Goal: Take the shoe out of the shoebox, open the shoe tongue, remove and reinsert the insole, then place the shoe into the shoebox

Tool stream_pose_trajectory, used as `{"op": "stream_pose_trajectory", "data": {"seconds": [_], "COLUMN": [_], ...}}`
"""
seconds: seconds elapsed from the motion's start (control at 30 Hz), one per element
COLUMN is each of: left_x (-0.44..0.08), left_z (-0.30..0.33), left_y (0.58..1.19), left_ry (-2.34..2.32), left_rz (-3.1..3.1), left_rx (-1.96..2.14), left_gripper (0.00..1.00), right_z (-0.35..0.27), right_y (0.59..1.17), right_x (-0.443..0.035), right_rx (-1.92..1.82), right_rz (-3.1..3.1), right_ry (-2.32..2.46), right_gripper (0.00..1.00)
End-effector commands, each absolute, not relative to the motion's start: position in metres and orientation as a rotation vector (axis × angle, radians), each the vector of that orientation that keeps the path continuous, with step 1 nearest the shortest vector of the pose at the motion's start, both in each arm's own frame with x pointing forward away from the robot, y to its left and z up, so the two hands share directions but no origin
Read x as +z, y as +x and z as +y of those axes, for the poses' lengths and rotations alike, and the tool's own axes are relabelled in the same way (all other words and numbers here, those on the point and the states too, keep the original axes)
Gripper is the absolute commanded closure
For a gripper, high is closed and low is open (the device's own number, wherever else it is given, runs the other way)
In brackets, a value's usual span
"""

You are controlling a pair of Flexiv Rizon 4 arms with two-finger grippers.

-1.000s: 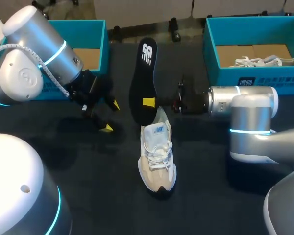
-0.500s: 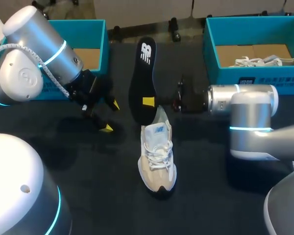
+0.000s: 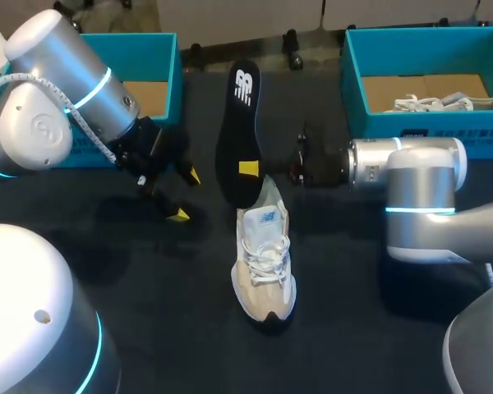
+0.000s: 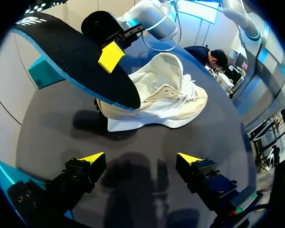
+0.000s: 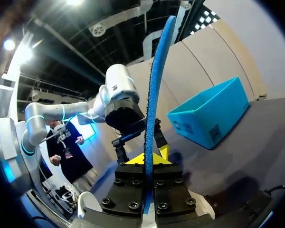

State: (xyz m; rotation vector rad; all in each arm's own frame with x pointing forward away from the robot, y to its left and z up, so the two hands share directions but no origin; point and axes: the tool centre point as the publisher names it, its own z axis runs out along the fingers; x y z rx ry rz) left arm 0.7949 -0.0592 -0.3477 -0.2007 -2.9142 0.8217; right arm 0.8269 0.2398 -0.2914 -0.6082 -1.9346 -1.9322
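A cream and white shoe (image 3: 264, 263) lies on the dark table, toe toward me; in the left wrist view the shoe (image 4: 166, 97) is ahead of the left gripper. My right gripper (image 3: 250, 170) is shut on a black insole (image 3: 237, 135) with a blue edge, held above the shoe's heel. Between the right fingers the insole (image 5: 154, 90) stands edge-on, clamped in my right gripper (image 5: 148, 158). My left gripper (image 3: 186, 195) hangs open left of the shoe, nothing between its fingers (image 4: 92, 158). The insole (image 4: 71, 57) and right gripper's yellow tip show above the shoe.
A teal shoebox (image 3: 353, 82) at the back right holds another pale shoe (image 3: 444, 103). A second teal box (image 3: 168, 70) sits at the back left behind my left arm. The teal box (image 5: 211, 118) shows beyond the right gripper.
The insole in my right gripper has barely moved. The left arm and the shoe have not moved.
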Motion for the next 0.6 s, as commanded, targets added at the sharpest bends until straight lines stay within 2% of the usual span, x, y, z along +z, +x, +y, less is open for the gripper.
{"op": "stream_pose_trajectory", "data": {"seconds": [0.03,0.6], "left_x": [-0.3477,-0.3477], "left_z": [-0.0587,-0.0587], "left_y": [0.7936,0.7936], "left_ry": [-0.201,-0.201], "left_rz": [-2.918,-2.918], "left_rx": [0.820,0.820], "left_gripper": [0.00,0.00], "right_z": [0.2433,0.2457], "right_y": [0.8253,0.8211], "right_x": [-0.2944,-0.2985], "right_rx": [-1.936,-1.950], "right_rz": [-1.930,-1.913], "right_ry": [-0.610,-0.628], "right_gripper": [1.00,1.00]}}
